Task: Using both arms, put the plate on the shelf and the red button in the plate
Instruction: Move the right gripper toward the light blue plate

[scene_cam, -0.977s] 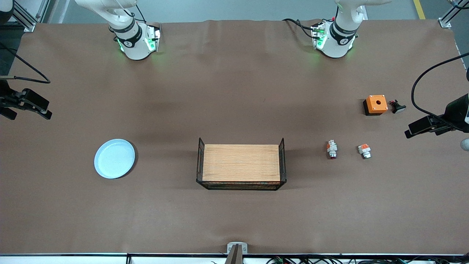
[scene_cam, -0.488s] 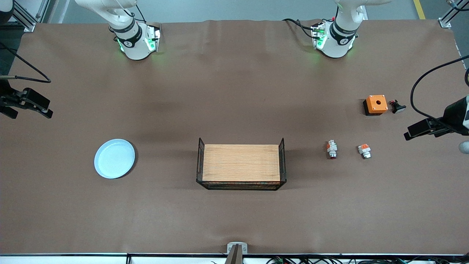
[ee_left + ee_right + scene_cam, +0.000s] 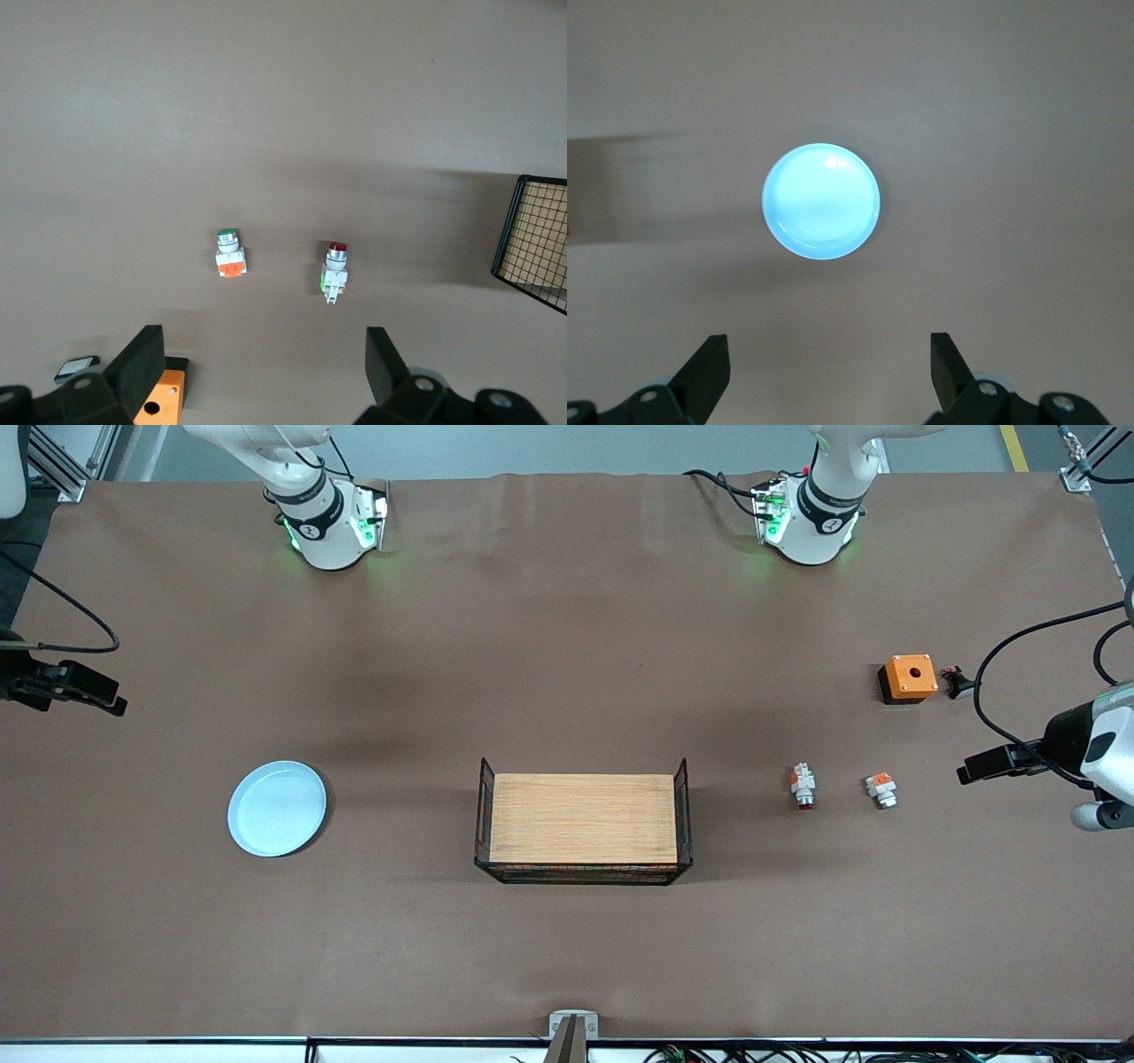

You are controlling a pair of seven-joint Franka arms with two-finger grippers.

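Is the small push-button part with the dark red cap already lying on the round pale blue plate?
No, the round pale blue plate is bare, and the red-capped push-button part lies on the brown table toward the left arm's end.

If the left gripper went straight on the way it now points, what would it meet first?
Judging by its wrist view, the left gripper, open and up in the air, points down at bare table near the red button and the green-capped button. Probably the table first, though depth is unclear.

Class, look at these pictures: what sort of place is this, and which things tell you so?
Probably a robotics lab test bench: two arms bolted to a brown-covered table, with laid-out props such as the plate, the red button and a wire basket.
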